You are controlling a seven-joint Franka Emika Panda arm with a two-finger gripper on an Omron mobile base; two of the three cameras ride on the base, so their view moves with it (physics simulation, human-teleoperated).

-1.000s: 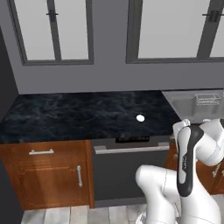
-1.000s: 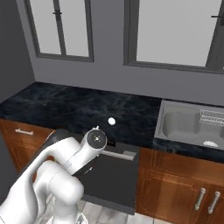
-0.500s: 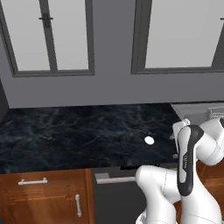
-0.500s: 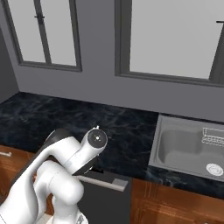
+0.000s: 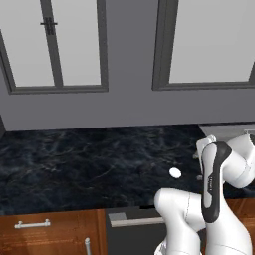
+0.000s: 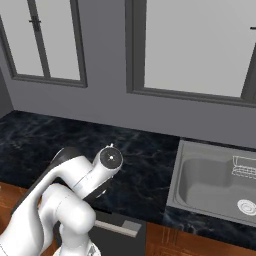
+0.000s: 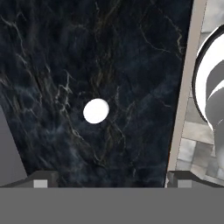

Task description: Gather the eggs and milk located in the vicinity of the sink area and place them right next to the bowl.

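A dark marbled countertop (image 5: 74, 164) is seen running below two grey-framed windows (image 5: 55, 45). A single white egg (image 5: 175, 173) lies on this counter, about midway between its front and back edges, just left of the white arm (image 5: 214, 189) in the left base view. In the hand view the same egg (image 7: 96, 110) is seen as a pale oval resting alone on the black stone, well clear of the counter's pale front edge (image 7: 183, 87).

The gripper (image 7: 109, 179) is held above the counter, its two dark fingertips (image 7: 41, 179) set far apart at the bottom of the hand view; the jaws are spread wide and nothing is held between them. The egg lies ahead of the gap between the tips, slightly toward the left one, and is not touched.

In the right base view the grey steel sink (image 6: 215, 182) is set into the counter to the right of the arm, with a round drain (image 6: 246, 206) at its floor and a wire dish rack (image 6: 245, 167) along its far right side. The arm's folded elbow is seen in front of the counter there, hiding the spot where the egg lies.

Below the counter, brown wooden cabinet fronts (image 5: 50, 234) with a metal handle (image 5: 32, 224) are noted, and beside them a dark appliance panel (image 5: 132, 234).
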